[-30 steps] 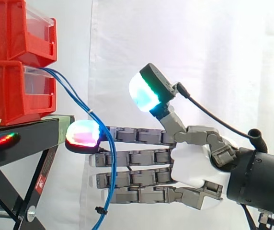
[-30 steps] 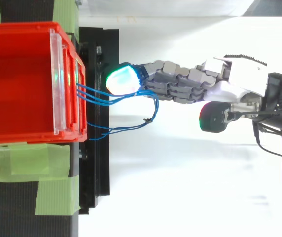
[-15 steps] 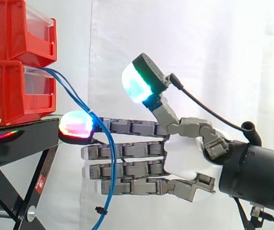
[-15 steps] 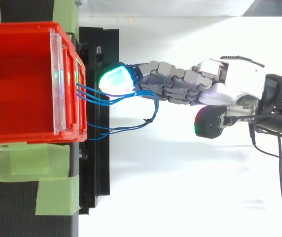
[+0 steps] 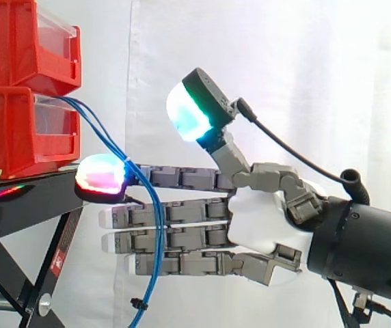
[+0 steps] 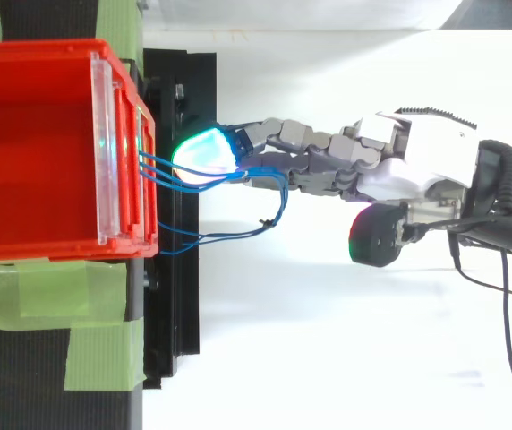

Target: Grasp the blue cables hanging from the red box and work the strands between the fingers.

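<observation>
Already the hand (image 5: 260,219) is reaching in level toward the front edge of the black stand (image 5: 31,205). Its fingers (image 5: 189,213) are lying straight and stacked close one above another. The thumb (image 5: 233,164) is standing up and well apart from them, so the hand is spread and is neither curling nor pinching.

The blue cables (image 5: 158,232) are coming out of the front of the red box (image 5: 18,130), which is sitting at the stand's front edge with a second red bin (image 5: 24,41) stacked on it. They are arcing out past that edge and dropping as a bundle across the fingers, just behind the glowing top fingertip (image 5: 100,174). Their loose ends are dangling below the lowest finger. From above, the strands (image 6: 274,193) are fanning out from the box's front wall, passing over that glowing tip and looping just beside the fingers.

Judging by this, the approach is still under way and first contact is being made, since the bundle is touching the side of the fingers. Whether any strand is slipping between two of them cannot be told. The grasp itself is not yet done. Closing the fingers and thumb round the bundle is still to come, and after that rolling the strands between the fingers.
</observation>
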Controlling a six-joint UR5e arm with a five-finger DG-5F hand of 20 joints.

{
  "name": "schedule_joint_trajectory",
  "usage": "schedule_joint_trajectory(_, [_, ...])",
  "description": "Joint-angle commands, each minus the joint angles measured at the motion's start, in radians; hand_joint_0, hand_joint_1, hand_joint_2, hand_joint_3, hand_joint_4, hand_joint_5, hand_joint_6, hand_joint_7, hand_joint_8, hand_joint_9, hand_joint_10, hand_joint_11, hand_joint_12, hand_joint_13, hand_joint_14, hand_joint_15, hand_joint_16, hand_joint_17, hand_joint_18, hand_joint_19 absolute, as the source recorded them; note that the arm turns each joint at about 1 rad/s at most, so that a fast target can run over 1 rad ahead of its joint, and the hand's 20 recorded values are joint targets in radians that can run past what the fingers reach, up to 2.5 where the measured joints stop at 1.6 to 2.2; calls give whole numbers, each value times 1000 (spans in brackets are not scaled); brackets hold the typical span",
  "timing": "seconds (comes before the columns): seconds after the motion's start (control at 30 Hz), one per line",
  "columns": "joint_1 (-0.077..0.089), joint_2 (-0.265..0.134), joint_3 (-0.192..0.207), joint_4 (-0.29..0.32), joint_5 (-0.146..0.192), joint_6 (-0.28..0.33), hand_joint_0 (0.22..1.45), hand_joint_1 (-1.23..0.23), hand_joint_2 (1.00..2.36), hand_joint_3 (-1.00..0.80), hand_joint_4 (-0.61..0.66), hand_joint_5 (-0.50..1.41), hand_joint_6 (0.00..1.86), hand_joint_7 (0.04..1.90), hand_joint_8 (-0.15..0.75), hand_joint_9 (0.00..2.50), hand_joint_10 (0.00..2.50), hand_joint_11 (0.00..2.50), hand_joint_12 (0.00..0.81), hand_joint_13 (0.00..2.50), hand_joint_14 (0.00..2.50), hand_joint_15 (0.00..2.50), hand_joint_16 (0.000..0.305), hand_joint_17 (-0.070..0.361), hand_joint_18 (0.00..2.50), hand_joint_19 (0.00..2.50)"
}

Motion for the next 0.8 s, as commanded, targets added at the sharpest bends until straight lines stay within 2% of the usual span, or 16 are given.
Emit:
schedule_joint_trajectory(0.0, [3,-21,1,3,-3,6,675,-503,1000,-1000,166,-335,6,691,371,269,4,210,457,219,6,234,86,194,101,103])
schedule_joint_trajectory(0.1, [3,-68,24,4,-5,40,675,-529,1000,-1000,173,-308,6,671,382,324,4,183,465,276,6,212,88,197,192,58])
schedule_joint_trajectory(0.13, [3,-68,24,4,-5,40,675,-528,1000,-1000,174,-308,6,671,382,325,4,183,464,277,6,211,88,197,196,64])
schedule_joint_trajectory(0.2, [-4,-122,61,1,-14,104,676,-529,1000,-1000,173,-308,5,668,381,326,4,188,463,280,6,212,88,197,203,68])
schedule_joint_trajectory(0.23, [-6,-134,73,1,-20,126,677,-529,1000,-1000,173,-308,5,671,381,326,4,188,463,280,6,219,88,197,204,75])
schedule_joint_trajectory(0.37, [-6,-133,78,-6,-52,138,677,-528,1000,-1000,172,-308,5,670,380,327,5,197,463,283,6,219,87,197,211,73])
schedule_joint_trajectory(0.43, [-9,-123,78,-8,-93,133,677,-528,1000,-1000,172,-307,5,668,380,328,4,192,463,283,6,220,87,197,211,72])
schedule_joint_trajectory(0.5, [-15,-123,78,-8,-104,133,678,-530,1000,-1000,171,-308,6,669,380,328,4,193,464,287,6,220,87,196,210,79])
schedule_joint_trajectory(0.77, [-20,-122,78,-8,-120,136,678,-530,1000,-1000,172,-306,5,668,380,328,4,190,464,289,6,224,87,197,212,79])
